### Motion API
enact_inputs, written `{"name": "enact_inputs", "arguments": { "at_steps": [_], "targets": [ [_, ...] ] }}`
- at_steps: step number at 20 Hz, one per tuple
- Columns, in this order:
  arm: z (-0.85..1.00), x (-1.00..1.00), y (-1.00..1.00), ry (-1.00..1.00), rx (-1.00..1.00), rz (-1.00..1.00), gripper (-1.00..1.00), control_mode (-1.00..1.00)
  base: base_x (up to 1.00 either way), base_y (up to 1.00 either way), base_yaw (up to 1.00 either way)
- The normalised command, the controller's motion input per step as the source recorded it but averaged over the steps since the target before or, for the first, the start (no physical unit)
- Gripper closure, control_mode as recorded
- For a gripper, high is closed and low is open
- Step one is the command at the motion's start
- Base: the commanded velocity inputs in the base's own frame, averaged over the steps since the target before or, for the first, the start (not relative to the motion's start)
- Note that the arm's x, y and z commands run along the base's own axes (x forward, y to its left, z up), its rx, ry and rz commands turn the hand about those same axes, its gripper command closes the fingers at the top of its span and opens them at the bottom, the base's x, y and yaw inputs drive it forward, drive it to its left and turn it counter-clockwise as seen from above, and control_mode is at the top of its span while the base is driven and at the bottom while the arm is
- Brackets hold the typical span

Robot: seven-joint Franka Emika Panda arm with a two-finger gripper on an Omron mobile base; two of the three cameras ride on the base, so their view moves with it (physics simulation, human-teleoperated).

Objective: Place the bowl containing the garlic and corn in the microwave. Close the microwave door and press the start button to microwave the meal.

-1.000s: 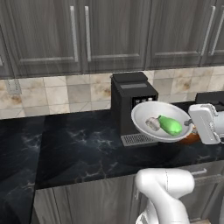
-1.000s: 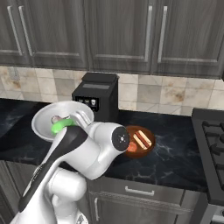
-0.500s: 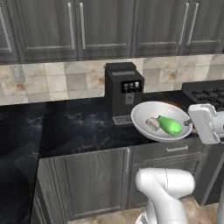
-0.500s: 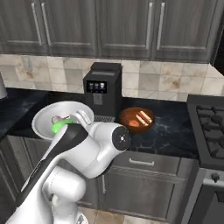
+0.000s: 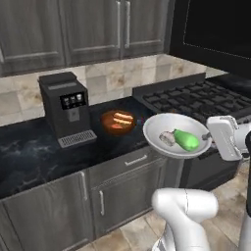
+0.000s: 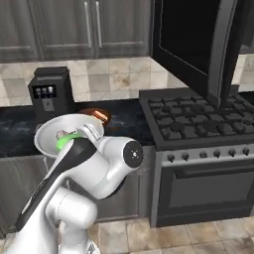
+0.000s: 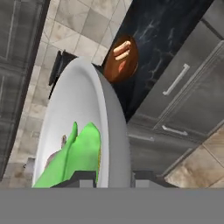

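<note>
The tool (image 5: 210,138) pinches the right rim of the bowl (image 5: 162,131), carried level off the worktop (image 5: 29,147) near the stove (image 5: 196,98), garlic (image 5: 168,138) and corn (image 5: 186,139) inside. Keep it flat, lift slowly toward the open microwave door (image 6: 188,37), avoiding tilt.

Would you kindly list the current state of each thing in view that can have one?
Bowl: held off the counter by its rim, roughly level, over the cabinet front.
Corn: lying in the bowl.
Garlic: in the bowl, beside the corn.
Hand: shut on the bowl's rim.
Microwave door: swung open above the stove.
Orange bowl: resting on the counter, holding striped contents.
</note>
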Motion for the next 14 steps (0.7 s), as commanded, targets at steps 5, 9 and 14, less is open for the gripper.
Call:
{"name": "enact_inputs", "arguments": {
  "at_steps": [5, 9, 14],
  "targets": [
    [0.00, 0.00, 0.00, 0.00, 0.00, 0.00, 1.00, 1.00, 0.00, -0.83, -0.56],
    [0.00, 0.00, 0.00, 0.00, 0.00, 0.00, 1.00, 1.00, 0.00, -0.92, -0.51],
    [0.00, 0.00, 0.00, 0.00, 0.00, 0.00, 1.00, 1.00, 0.03, -0.92, -0.44]
  ]
}}
